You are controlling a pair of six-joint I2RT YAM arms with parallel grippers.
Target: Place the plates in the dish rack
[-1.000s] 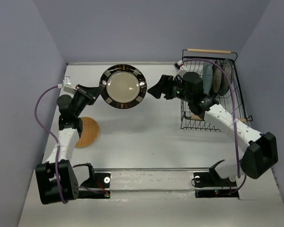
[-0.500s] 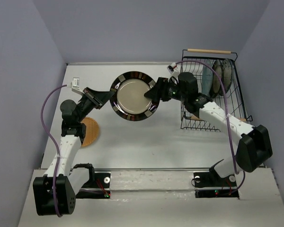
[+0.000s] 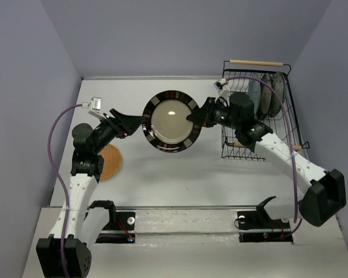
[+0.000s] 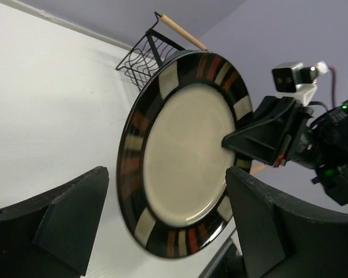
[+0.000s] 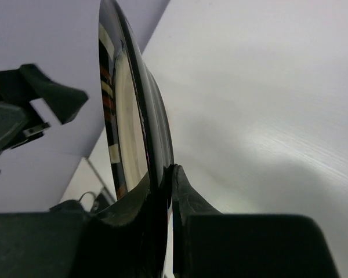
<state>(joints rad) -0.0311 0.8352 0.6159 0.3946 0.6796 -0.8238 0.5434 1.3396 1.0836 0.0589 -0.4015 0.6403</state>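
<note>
A dark-rimmed plate (image 3: 171, 120) with a beige centre hangs above the table between both arms. My right gripper (image 3: 196, 118) is shut on its right rim; in the right wrist view the plate (image 5: 133, 116) stands edge-on, pinched between the fingertips of my right gripper (image 5: 169, 180). My left gripper (image 3: 136, 124) is open at the plate's left rim. In the left wrist view its fingers (image 4: 64, 214) straddle the plate (image 4: 185, 150) with gaps on both sides. The black wire dish rack (image 3: 285, 124) stands at the back right, with a teal plate (image 3: 254, 94) upright inside.
A small orange-tan plate (image 3: 110, 163) lies flat on the table beside the left arm. More plates (image 3: 274, 91) stand in the rack to the right of the teal one. The rack's wooden handle (image 3: 256, 62) sits at its far end. Purple walls close in the table.
The left gripper, which carried the plate to the right, has opened and let go. The right gripper came in from the rack side and closed on the plate's right rim.
</note>
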